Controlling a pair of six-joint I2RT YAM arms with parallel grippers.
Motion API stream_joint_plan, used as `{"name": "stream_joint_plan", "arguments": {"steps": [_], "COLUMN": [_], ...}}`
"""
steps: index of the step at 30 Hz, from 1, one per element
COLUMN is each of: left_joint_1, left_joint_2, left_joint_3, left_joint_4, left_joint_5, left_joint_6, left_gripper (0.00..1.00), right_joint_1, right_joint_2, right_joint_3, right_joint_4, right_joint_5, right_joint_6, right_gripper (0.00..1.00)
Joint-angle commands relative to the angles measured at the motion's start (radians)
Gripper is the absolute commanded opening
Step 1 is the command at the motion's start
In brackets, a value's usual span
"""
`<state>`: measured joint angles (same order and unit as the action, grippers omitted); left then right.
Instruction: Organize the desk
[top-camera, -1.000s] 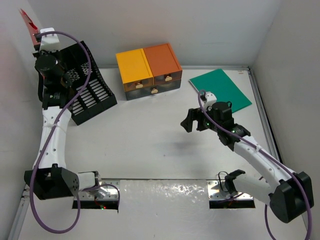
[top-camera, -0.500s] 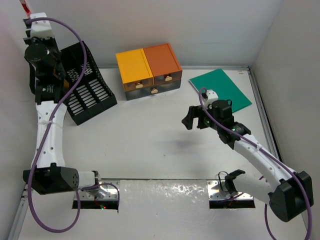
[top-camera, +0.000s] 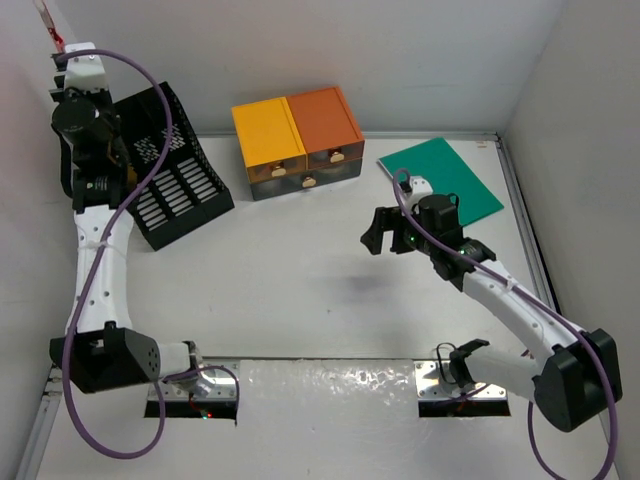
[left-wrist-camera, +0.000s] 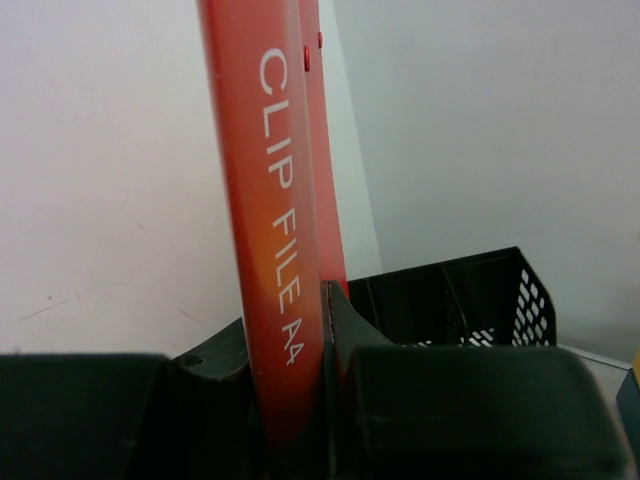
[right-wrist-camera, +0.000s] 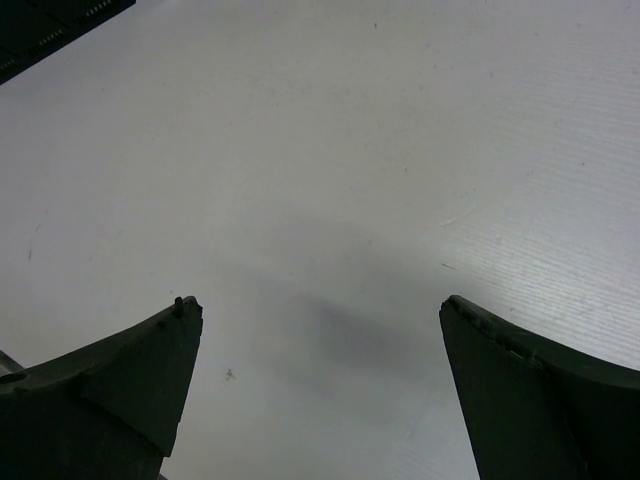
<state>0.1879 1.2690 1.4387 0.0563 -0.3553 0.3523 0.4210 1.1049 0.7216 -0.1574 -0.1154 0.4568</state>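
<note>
Desk (top-camera: 300, 285): left claw (left-wrist-camera: 295, 400) grips red clip file (left-wrist-camera: 270, 180); right claw (right-wrist-camera: 320, 305) spread wide above.

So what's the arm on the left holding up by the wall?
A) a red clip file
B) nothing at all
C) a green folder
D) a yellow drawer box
A: the left gripper is clamped on an upright red clip file lettered CLIP FILE A4, with the black basket behind it.
</note>
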Motion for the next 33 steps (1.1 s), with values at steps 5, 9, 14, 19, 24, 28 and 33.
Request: {"name": "stream_joint_plan", "arguments": {"steps": [5, 9, 14, 19, 24, 28, 33], "left_joint_1": [0.107, 0.114, 0.114, 0.113, 0.113, 0.11, 0.105], "left_joint_2": [0.012, 0.026, 0.015, -0.01, 0.0, 0.021, 0.065], "left_joint_3": [-0.066, -0.118, -0.278, -0.442, -0.512, -0.584, -0.612], "left_joint_4": [0.143, 0.195, 0.354, 0.58, 0.691, 0.767, 0.849], "left_joint_5": [0.153, 0.182, 0.284, 0.329, 0.343, 0.381, 0.368], "left_joint_6": [-0.047, -0.052, -0.075, -0.084, -0.062, -0.047, -0.035], "left_gripper": [0.0, 0.0, 0.0, 0.0, 0.0, 0.0, 0.0], "right_joint_1": [-0.004, -0.004, -0.004, -0.004, -0.004, -0.004, -0.004], "right_joint_2": [0.035, 0.044, 0.053, 0.07, 0.072, 0.069, 0.065], "right_joint_3": [0.042, 0.048, 0.048, 0.056, 0.055, 0.059, 0.07], "right_joint_4": [0.059, 0.062, 0.078, 0.084, 0.09, 0.088, 0.085], "right_joint_5": [-0.013, -0.017, -0.021, -0.032, -0.049, -0.055, -0.056], "right_joint_6": [0.017, 0.017, 0.02, 0.032, 0.052, 0.063, 0.068], "right_gripper": [0.99, 0.99, 0.99, 0.99, 0.99, 0.99, 0.99]}}
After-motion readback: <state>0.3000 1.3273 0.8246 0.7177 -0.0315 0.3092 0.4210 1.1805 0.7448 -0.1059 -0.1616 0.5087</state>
